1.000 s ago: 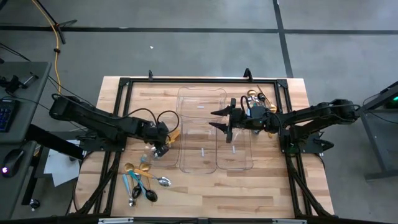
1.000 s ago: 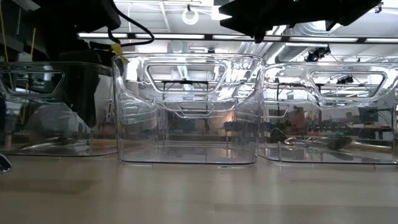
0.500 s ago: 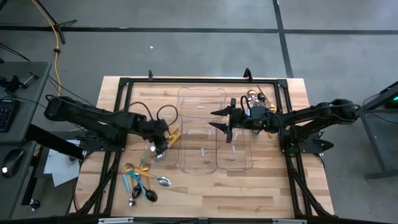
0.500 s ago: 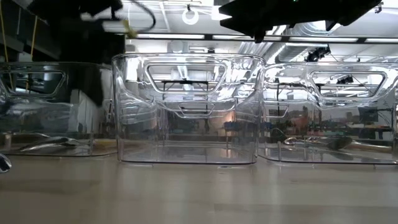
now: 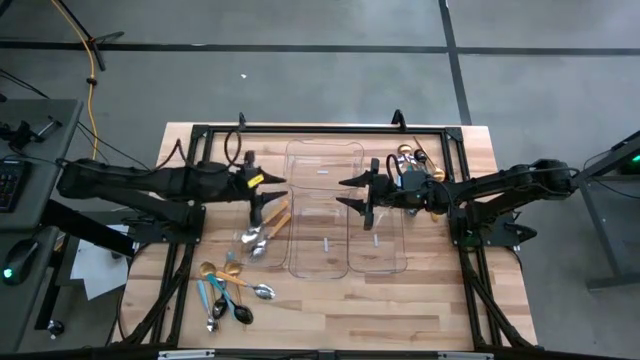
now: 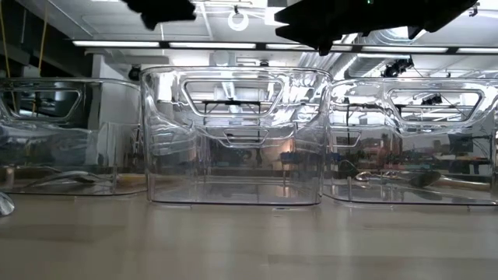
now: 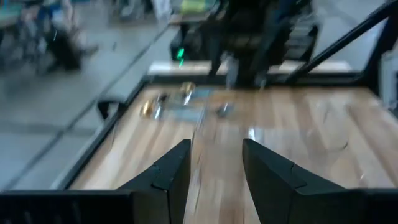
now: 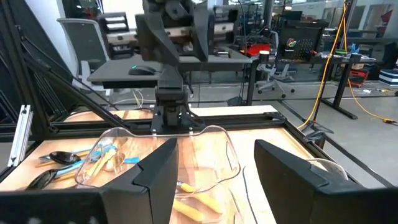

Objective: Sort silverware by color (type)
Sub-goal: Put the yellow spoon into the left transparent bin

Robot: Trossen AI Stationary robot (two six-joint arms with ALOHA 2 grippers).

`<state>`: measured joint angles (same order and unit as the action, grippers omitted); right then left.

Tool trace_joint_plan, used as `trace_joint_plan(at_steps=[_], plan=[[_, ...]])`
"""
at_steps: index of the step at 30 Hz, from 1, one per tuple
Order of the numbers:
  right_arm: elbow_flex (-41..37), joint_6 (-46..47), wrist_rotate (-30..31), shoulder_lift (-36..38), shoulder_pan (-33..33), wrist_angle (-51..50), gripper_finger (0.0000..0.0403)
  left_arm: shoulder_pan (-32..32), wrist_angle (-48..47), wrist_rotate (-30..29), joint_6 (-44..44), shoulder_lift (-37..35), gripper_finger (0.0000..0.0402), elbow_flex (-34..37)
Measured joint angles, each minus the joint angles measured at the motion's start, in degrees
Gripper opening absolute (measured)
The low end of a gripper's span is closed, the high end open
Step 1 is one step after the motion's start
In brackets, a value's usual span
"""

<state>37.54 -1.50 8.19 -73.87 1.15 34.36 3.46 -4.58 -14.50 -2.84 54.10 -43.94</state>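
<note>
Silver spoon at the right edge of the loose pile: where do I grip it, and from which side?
Grip the silver spoon at the neck just behind its bowl, coming straight down with the left end effector, fingers across the handle. It lies flat on the table, bowl clear at the pile's edge, handle running back among other pieces, so a side approach would probably knock them.

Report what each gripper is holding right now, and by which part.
Nothing is held. The left gripper is open and empty above the wooden table; the right gripper is open and empty over the clear plastic trays.
</note>
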Motion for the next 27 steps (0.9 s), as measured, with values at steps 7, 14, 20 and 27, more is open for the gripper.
trace_joint_plan(at_steps=[7,14,20,27], plan=[[0.0,0.0,0.0,0.0,0.0,0.1,0.0194,-3.9,25.8,8.6,-4.8,5.6,0.0136,9.3],[0.0,0.0,0.0,0.0,0.0,0.1,0.0194,-10.5,46.3,20.2,-0.5,6.8,0.0136,19.3],[0.0,-0.5,0.0,0.0,-0.2,0.2,0.0194,-12.2,47.3,26.2,1.3,6.9,0.0136,21.8],[0.0,-2.0,0.9,0.0,-0.2,0.5,0.0194,-12.2,48.2,26.2,2.6,6.8,0.0136,21.8]])
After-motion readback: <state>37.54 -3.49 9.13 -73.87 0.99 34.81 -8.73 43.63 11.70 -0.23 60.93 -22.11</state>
